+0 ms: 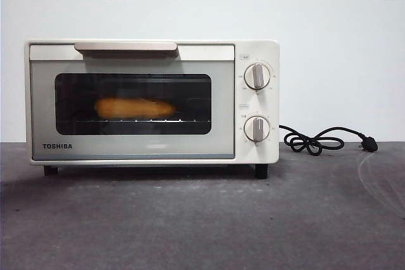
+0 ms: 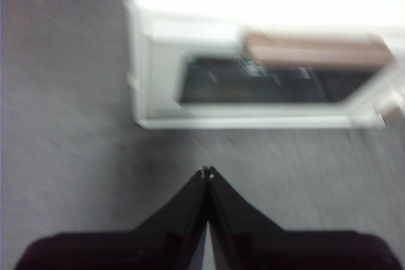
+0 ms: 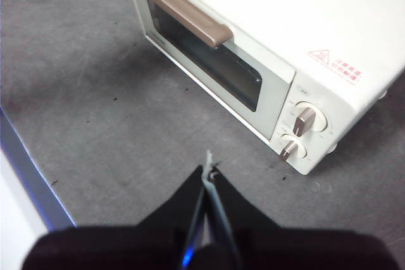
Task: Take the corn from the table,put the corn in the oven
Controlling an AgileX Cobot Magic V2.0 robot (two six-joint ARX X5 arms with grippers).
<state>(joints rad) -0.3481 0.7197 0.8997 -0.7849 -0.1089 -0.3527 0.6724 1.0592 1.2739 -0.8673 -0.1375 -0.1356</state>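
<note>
The cream-white oven (image 1: 152, 102) stands on the dark grey table (image 1: 202, 219) with its door closed. Through the dark window the yellow-orange corn (image 1: 134, 107) lies on the rack inside. In the left wrist view my left gripper (image 2: 206, 172) is shut and empty, held above the table in front of the blurred oven (image 2: 266, 74). My right gripper (image 3: 207, 170) is shut too, holding nothing, high above the table near the oven's (image 3: 285, 42) knob end. Neither gripper shows in the front view.
A black cord with plug (image 1: 326, 140) lies coiled on the table to the right of the oven. Two knobs (image 1: 257, 76) sit on the oven's right panel. The table's edge (image 3: 31, 175) shows in the right wrist view.
</note>
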